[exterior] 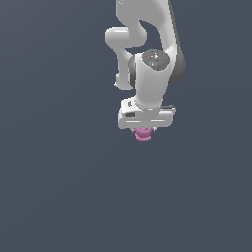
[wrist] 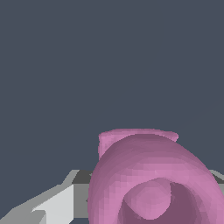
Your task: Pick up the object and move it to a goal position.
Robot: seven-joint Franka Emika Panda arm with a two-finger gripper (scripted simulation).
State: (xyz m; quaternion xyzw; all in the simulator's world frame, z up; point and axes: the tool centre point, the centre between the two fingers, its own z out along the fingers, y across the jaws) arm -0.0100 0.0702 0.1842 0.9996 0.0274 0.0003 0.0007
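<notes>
Fingers of the white gripper [exterior: 143, 131] were closed in around the pink object [exterior: 143, 133], which sat between them directly under the hand, only its lower lobes showing beneath the hand's body in the exterior view. The wrist view showed the object [wrist: 151, 179] very close, a pale finger [wrist: 57, 205] beside it, its ringed lobes curling around a rounded central knob. Its long axis could not be told. No writing or labels were visible. The white arm [exterior: 150, 74] reached down over a plain dark grey surface [exterior: 59, 187].
</notes>
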